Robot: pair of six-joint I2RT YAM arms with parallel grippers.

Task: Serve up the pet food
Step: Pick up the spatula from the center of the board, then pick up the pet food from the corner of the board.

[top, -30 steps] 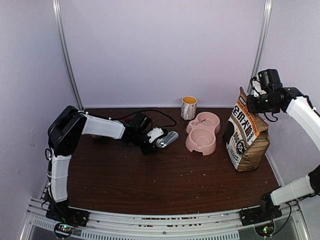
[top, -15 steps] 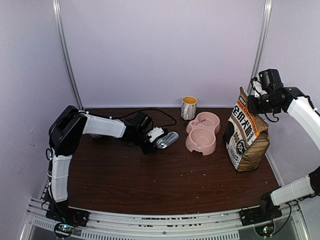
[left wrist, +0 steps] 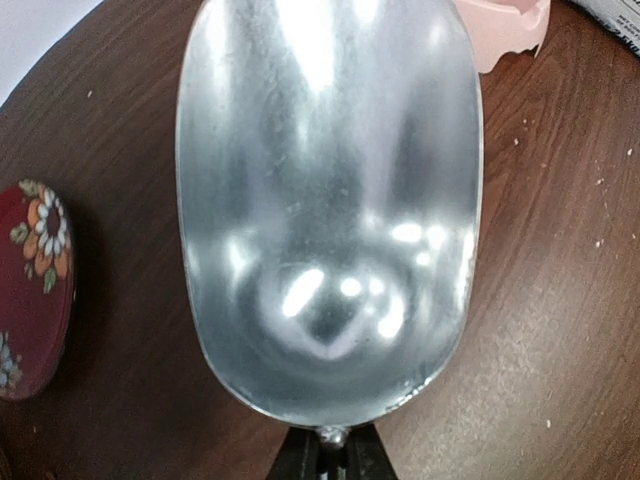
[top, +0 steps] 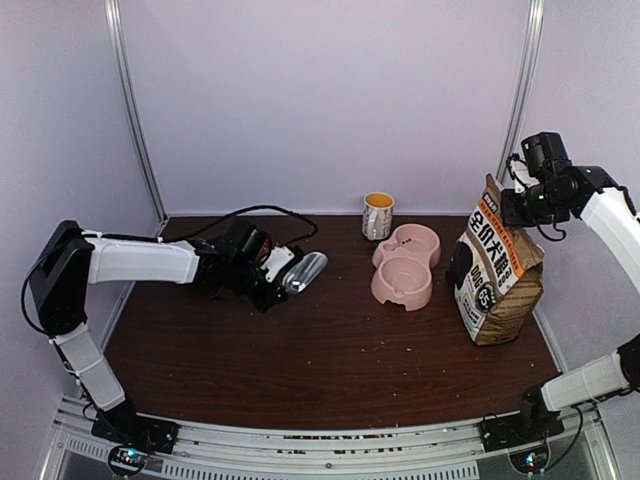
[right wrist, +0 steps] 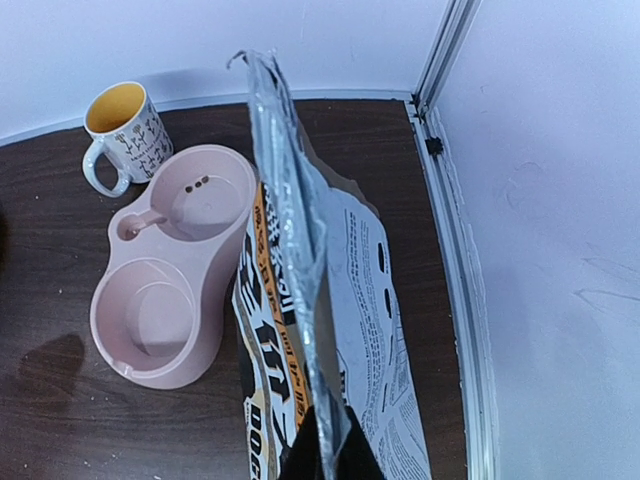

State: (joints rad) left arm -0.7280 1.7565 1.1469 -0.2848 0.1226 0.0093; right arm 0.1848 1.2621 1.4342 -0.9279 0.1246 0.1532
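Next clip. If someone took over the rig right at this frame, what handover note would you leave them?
Left gripper: shut on the handle of the metal scoop, out to the left of the pink double bowl. The scoop is empty.
Right gripper: shut on the top edge of the pet food bag, which stands upright just right of the bowl. The bag's mouth looks pinched flat.
Done: scoop and bag are both in hand.
Left: get the bag open, scoop out kibble and tip it into the bowl. Neither well holds a serving yet.
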